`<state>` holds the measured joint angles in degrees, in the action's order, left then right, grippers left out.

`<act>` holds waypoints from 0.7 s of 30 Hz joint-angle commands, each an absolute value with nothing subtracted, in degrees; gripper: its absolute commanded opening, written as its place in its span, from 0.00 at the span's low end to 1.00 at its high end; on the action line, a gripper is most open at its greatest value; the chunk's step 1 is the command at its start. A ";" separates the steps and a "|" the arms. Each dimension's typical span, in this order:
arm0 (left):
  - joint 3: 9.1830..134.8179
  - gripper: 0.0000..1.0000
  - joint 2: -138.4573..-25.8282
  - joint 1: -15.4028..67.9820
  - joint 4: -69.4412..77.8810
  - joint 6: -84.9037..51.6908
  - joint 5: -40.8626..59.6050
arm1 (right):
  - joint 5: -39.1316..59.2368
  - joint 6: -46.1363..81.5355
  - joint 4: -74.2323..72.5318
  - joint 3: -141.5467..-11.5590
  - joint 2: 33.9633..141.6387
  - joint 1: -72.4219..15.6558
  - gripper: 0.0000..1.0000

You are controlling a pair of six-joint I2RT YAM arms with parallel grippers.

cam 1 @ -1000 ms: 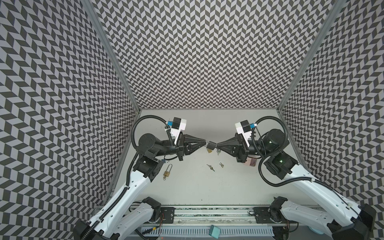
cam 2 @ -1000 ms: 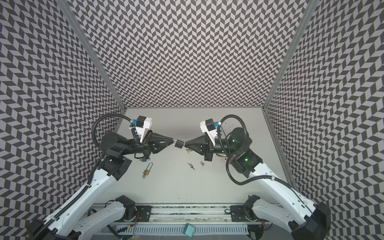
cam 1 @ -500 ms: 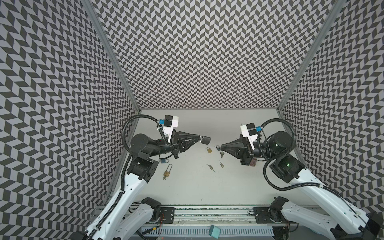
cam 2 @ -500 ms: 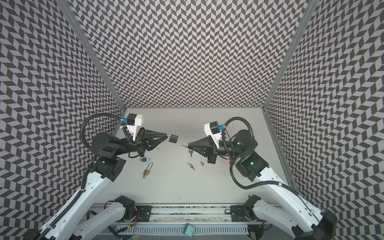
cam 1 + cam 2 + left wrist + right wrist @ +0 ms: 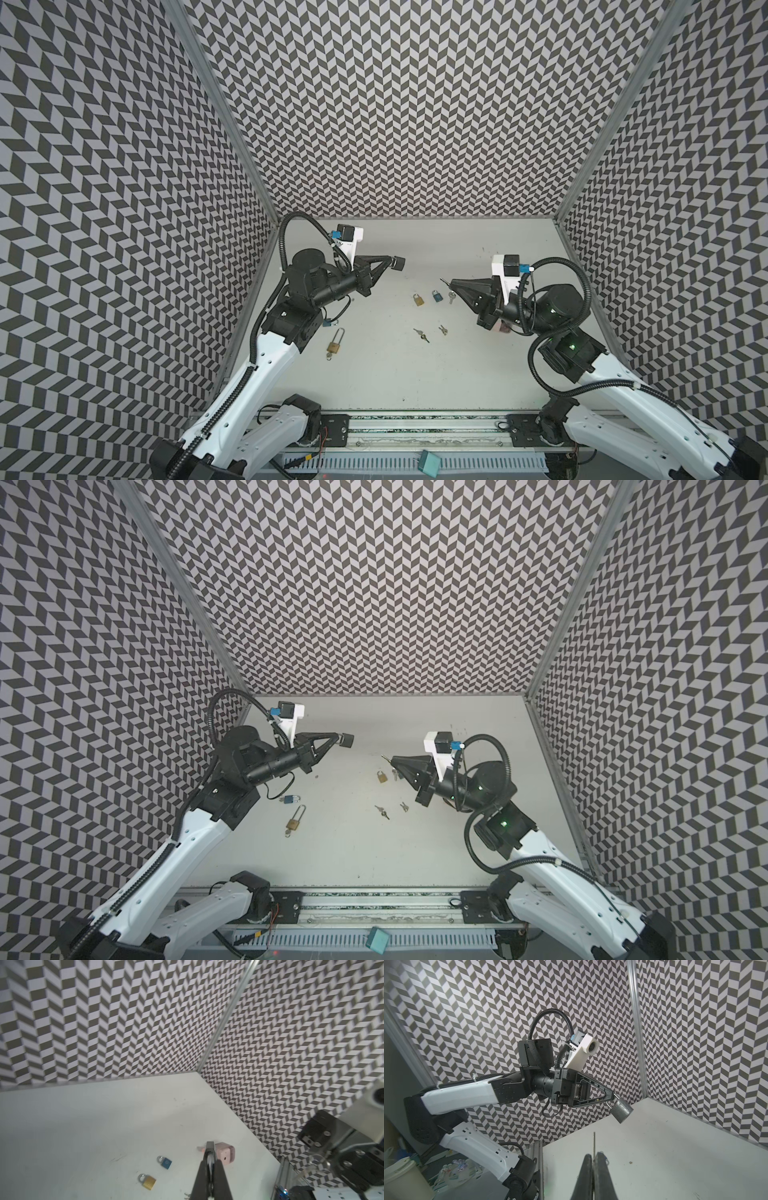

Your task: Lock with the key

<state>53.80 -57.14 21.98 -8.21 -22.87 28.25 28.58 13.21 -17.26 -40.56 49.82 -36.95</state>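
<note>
padlock [image 5: 623, 1110]: dense, rigid, dangles by shackle [image 5: 616, 1096] in closed left gripper [image 5: 612, 1095]; likely swings. Closed right gripper [image 5: 593, 1157] pinches thin, stiff key [image 5: 594, 1142], blade protruding; likely slippery.

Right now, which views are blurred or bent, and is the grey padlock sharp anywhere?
Left wrist view: blur smears the wall pattern; the blue padlock is readable. Right wrist view: sharp; the grey padlock hanging from the left pincer and the key in the right pincer are crisp, but the lens bends the corner post. Both top views: even light, no glare.
</note>
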 commanded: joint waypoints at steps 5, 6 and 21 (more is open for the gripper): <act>50.26 0.00 -59.11 21.30 -15.70 -23.71 12.96 | 13.08 8.34 -8.89 -41.69 57.10 -42.87 0.00; 49.75 0.00 -59.15 21.02 -15.56 -24.74 12.76 | 10.35 7.85 -8.50 -41.51 57.80 -45.12 0.00; 40.23 0.00 -50.52 4.29 -13.45 -32.19 18.34 | -1.21 11.80 -8.57 -46.59 83.35 -60.92 0.00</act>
